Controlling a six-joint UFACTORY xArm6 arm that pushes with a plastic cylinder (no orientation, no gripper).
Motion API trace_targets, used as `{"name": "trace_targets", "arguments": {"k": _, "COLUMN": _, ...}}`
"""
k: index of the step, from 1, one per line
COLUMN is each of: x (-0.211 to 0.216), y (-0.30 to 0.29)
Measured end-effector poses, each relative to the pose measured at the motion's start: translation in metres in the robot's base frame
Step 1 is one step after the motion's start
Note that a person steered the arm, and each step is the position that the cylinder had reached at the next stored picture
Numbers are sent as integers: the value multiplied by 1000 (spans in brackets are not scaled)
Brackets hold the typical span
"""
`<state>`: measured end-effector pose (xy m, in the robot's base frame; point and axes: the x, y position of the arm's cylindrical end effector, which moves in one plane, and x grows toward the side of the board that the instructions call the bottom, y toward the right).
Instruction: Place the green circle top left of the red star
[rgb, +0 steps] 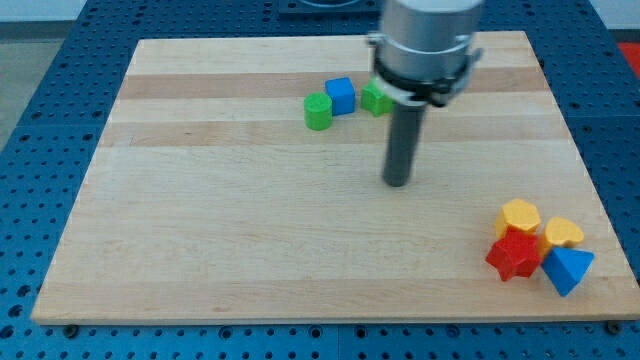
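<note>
A green circle (318, 111) lies on the wooden board (200, 220) near the view's top middle. A blue cube (341, 96) sits just to its upper right, touching it or nearly so. Another green block (375, 98) lies right of the cube, partly hidden by the arm. The red star (514, 254) lies near the board's bottom right corner. My tip (398, 182) rests on the board below and to the right of the green circle, apart from every block and far up-left of the red star.
Around the red star cluster a yellow hexagon-like block (520, 215) above it, a second yellow block (564, 233) to its upper right, and a blue triangular block (568, 269) to its right. The arm's grey body (428, 45) hangs over the top middle.
</note>
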<state>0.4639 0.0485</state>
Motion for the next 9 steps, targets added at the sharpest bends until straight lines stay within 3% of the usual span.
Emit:
{"name": "trace_targets", "arguments": {"k": 2, "x": -17, "y": -95}}
{"name": "trace_targets", "arguments": {"k": 5, "x": -128, "y": -102}}
{"name": "trace_targets", "arguments": {"k": 6, "x": -131, "y": -83}}
{"name": "trace_targets", "arguments": {"k": 9, "x": -57, "y": -26}}
